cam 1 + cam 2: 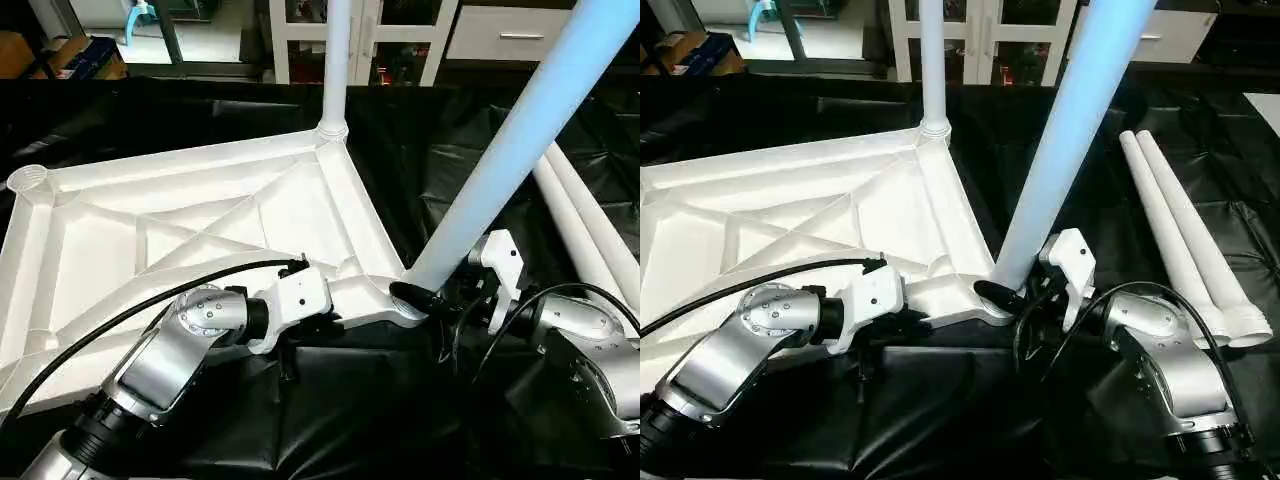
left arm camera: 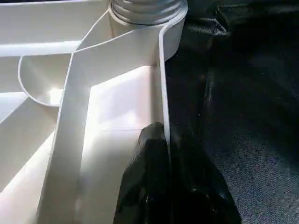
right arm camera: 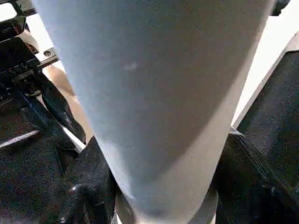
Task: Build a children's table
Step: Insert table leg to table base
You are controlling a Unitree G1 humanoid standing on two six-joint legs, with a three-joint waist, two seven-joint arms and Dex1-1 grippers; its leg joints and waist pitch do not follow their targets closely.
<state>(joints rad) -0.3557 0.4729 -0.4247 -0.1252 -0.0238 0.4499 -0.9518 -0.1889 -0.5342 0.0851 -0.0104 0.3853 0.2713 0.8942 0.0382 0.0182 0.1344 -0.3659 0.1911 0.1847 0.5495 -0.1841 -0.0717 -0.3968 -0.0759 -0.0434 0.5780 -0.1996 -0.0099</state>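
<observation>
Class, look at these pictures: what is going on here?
A two-armed robot is putting together a children's table. The large white plastic tabletop lies upside down on black sheeting, ribs showing. The left gripper is shut on the tabletop's near rim, steadying it. The right gripper holds a long white tube leg at the near corner socket, the leg leaning. One leg already stands upright in the far corner; two spare legs lie on the robot's right.

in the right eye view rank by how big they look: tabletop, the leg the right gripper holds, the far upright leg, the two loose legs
1. tabletop
2. held leg, enlarged by nearness
3. two loose legs, alike, unranked
4. far upright leg, partly cropped
</observation>
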